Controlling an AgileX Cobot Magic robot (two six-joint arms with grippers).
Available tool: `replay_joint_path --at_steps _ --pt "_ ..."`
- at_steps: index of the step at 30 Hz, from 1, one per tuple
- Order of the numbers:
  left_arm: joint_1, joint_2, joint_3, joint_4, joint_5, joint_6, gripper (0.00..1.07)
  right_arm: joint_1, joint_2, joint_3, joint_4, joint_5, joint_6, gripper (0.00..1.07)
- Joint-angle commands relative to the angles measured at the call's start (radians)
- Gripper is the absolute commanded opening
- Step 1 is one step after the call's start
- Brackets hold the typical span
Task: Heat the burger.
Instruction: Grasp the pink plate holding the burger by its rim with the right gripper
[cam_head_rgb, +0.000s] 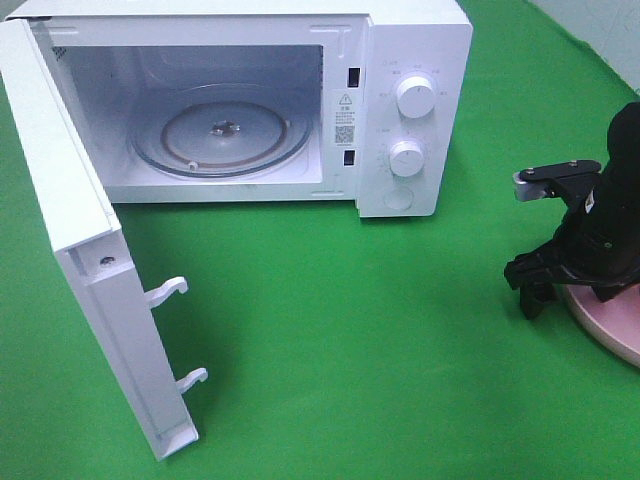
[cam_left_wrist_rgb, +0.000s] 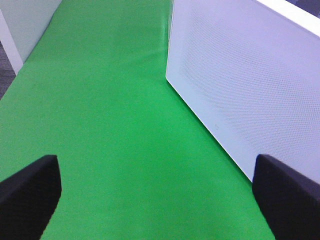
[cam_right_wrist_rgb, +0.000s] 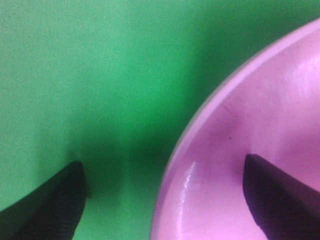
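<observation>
Your right gripper (cam_right_wrist_rgb: 161, 162) is released, its two dark, matte fingers (cam_right_wrist_rgb: 55, 205) spread wide. They straddle the rim of a round pink plate (cam_right_wrist_rgb: 260, 115): one finger sits over the plate's glossy, shallow-curved inside, the other over the green cloth (cam_right_wrist_rgb: 75, 75) just beside it. You cannot tell whether either finger touches. In the high view the black arm covers most of the plate at the right edge of the table, and the burger shows in none of your views, so its place cannot be told.

Your left gripper (cam_left_wrist_rgb: 155, 160) is also released, with its blunt black tips far apart above the same felt-like green cloth. Near it stands the flat white door (cam_left_wrist_rgb: 250, 75), its face covered in a fine dotted mesh.

Further out, the boxy white microwave (cam_head_rgb: 400, 40) stands at the back with that door swung fully open to the left. Two white plastic hooks (cam_head_rgb: 170, 290) jut from the door's edge. Inside lies a round, clear glass turntable (cam_head_rgb: 222, 135), bare. Two round white knobs (cam_head_rgb: 415, 97) sit one above the other on the front panel.
</observation>
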Motion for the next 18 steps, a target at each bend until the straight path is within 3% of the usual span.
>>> replay_joint_path --at_steps 1,5,7,8,9,12,14,18 --pt "-0.004 -0.02 0.002 0.0 -0.01 -0.002 0.96 -0.007 0.011 -0.002 -0.011 -0.004 -0.011 0.72" --pt "-0.004 -0.02 0.002 0.0 -0.01 -0.002 0.96 -0.007 0.011 -0.002 -0.015 0.006 -0.011 0.61" --pt "-0.004 -0.02 0.002 0.0 -0.01 -0.002 0.96 -0.007 0.011 -0.002 -0.016 0.006 -0.009 0.37" --pt "-0.004 -0.02 0.002 0.0 -0.01 -0.002 0.96 -0.007 0.011 -0.002 -0.016 0.006 -0.009 0.37" --pt "-0.004 -0.02 0.002 0.0 -0.01 -0.002 0.96 -0.007 0.011 -0.002 -0.017 0.004 -0.009 0.25" --pt "-0.004 -0.02 0.002 0.0 -0.01 -0.002 0.96 -0.007 0.011 -0.002 -0.028 -0.002 -0.009 0.19" --pt "-0.004 -0.02 0.002 0.0 -0.01 -0.002 0.96 -0.007 0.011 -0.002 -0.046 -0.013 -0.006 0.01" --pt "-0.004 -0.02 0.002 0.0 -0.01 -0.002 0.96 -0.007 0.011 -0.002 -0.051 -0.013 -0.006 0.0"
